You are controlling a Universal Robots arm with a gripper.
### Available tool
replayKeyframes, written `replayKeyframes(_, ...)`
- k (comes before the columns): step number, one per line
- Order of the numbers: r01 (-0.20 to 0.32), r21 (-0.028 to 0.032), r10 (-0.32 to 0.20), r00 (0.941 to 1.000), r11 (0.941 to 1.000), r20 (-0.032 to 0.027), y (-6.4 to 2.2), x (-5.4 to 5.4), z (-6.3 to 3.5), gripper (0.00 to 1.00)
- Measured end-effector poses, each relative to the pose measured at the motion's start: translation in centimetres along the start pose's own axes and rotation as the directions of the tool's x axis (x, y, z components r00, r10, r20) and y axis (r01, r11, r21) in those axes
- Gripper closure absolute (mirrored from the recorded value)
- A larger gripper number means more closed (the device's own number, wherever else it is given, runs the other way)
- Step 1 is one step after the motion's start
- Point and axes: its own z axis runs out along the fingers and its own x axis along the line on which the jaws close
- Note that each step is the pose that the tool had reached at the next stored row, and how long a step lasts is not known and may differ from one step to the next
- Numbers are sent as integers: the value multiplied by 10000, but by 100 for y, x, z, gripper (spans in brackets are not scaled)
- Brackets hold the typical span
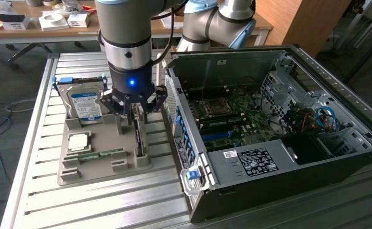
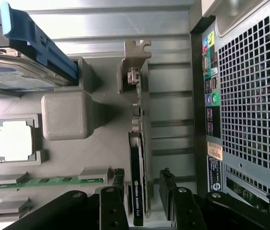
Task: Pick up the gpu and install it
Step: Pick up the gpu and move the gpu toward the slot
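The gpu [image 1: 139, 138] is a thin dark card standing on edge in a slot of the grey holder tray [image 1: 103, 168]. My gripper [image 1: 135, 117] hangs straight above it, lowered over its near end. In the wrist view the gpu [image 2: 136, 143] runs edge-on, its metal bracket at the far end. My gripper [image 2: 142, 186] straddles the card, one black finger on each side. The fingers [image 2: 118, 184] stand open, with a visible gap on the computer side. The open computer case [image 1: 269, 133] lies beside the tray on the exterior view's right, its motherboard [image 1: 237, 119] exposed.
The tray [image 2: 111, 158] also holds a silver hard drive with a blue label [image 1: 85, 102], a square processor chip [image 1: 79, 141] and a green memory stick [image 1: 100, 155]. The case's perforated rear wall [image 2: 250, 96] stands close to the gpu. Slatted metal table all around.
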Motion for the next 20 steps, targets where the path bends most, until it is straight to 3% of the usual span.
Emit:
replayKeyframes(15, 0, -3, 0, 10000, 10000, 1, -2, 1, 44, 57)
replayKeyframes(20, -2, -49, 2, 10000, 10000, -4, -3, 2, 65, 57)
